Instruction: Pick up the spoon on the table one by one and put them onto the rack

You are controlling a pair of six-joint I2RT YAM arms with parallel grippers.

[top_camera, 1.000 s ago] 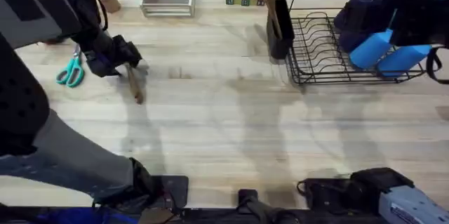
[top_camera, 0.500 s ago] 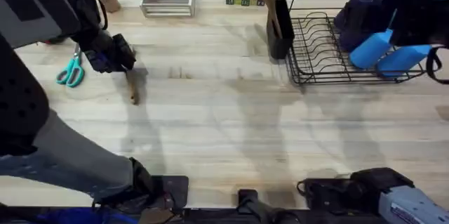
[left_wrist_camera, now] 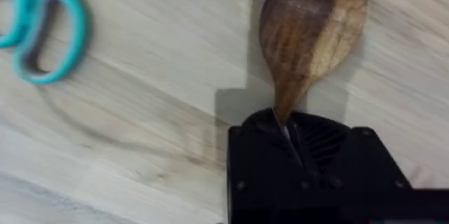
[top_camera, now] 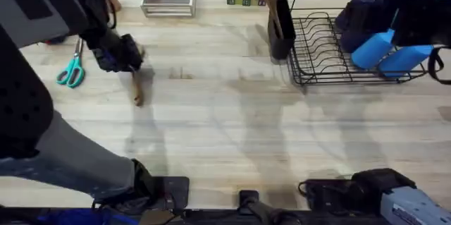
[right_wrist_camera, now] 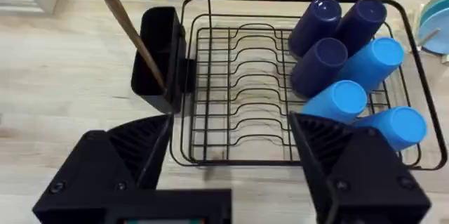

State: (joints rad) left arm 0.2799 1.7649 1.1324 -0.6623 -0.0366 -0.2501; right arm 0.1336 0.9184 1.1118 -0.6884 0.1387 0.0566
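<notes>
Overhead, I saw my left gripper [top_camera: 129,57] clamped on the handle of one dark wooden spoon [top_camera: 137,89] near the table's [top_camera: 225,126] far left corner. A second spoon [right_wrist_camera: 128,29] stood in the rack's [right_wrist_camera: 280,155] holder, beside six blue cups [right_wrist_camera: 354,83]. My right gripper [right_wrist_camera: 228,164] hung wide open before the rack.

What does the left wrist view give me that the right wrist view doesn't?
Left wrist: the dark wooden spoon with its neck clamped in the left gripper, bowl over the table, and the teal scissors beside it.

Right wrist: the black wire rack holding blue cups, the utensil holder with a wooden handle standing in it, and the right gripper open.

Both: the light-wood table.
</notes>
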